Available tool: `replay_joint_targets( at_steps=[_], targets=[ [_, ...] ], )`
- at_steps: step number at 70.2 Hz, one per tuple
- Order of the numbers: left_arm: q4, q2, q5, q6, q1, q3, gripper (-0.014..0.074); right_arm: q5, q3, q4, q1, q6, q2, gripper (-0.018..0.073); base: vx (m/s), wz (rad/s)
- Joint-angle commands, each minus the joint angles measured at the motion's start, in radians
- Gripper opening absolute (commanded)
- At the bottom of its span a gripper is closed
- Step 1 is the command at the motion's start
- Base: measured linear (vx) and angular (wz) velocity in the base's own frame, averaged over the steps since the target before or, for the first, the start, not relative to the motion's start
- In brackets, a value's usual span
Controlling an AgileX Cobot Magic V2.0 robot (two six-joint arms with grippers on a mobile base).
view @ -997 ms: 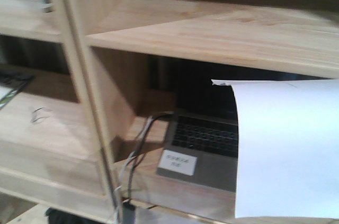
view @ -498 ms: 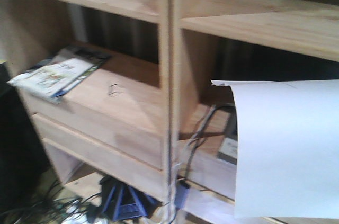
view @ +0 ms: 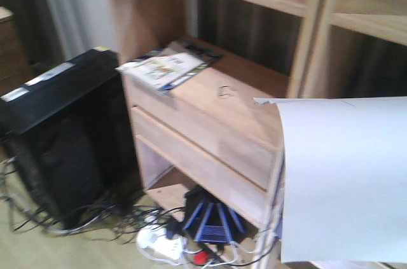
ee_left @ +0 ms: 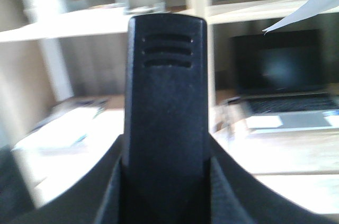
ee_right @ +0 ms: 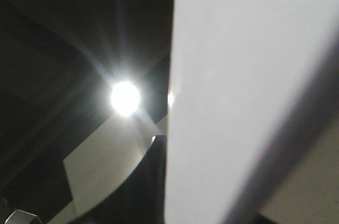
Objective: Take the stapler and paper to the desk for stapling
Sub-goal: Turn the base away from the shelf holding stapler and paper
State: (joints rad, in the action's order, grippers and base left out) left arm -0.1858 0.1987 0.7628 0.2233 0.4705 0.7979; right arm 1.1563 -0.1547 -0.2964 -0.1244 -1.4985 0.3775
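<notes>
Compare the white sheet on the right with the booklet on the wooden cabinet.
The paper is plain white; the booklet is printed in colours. The paper hangs in the air, curved over at its top; the booklet lies flat on the cabinet top. The paper fills far more of the front view than the booklet. Both are thin and rectangular.

Uneven indoor light, motion blur in the front view, lamp glare in the right wrist view.
Front view is smeared throughout: shelf unit (view: 210, 123) warm and mid-bright, black cabinet (view: 57, 135) and the floor under it in shadow, paper (view: 343, 180) bright with a bluish cast. Left wrist view – stapler (ee_left: 165, 102) a near-black, out-of-focus mass, background washed out, laptop (ee_left: 286, 75) soft. Right wrist view is dark – ceiling lamp (ee_right: 125, 98) flares with star streaks, paper pale grey.
</notes>
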Motion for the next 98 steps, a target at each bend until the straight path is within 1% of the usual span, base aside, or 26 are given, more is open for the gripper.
replay_joint_targets(
  at_steps=[1,52,98],
  targets=[
    [-0.016,0.010,-0.119,0.000,0.000,0.026,-0.0007,0.040,-0.026,0.008,0.008,0.005,0.006,-0.0006,-0.13,0.51],
    [-0.016,0.010,-0.119,0.000,0.000,0.026,-0.0007,0.040,-0.026,0.008,0.008,0.005,0.006,-0.0006,-0.10,0.40],
    [-0.016,0.010,-0.119,0.000,0.000,0.026,-0.0007,0.040,-0.026,0.008,0.008,0.005,0.006,-0.0006,-0.03,0.38]
  ],
)
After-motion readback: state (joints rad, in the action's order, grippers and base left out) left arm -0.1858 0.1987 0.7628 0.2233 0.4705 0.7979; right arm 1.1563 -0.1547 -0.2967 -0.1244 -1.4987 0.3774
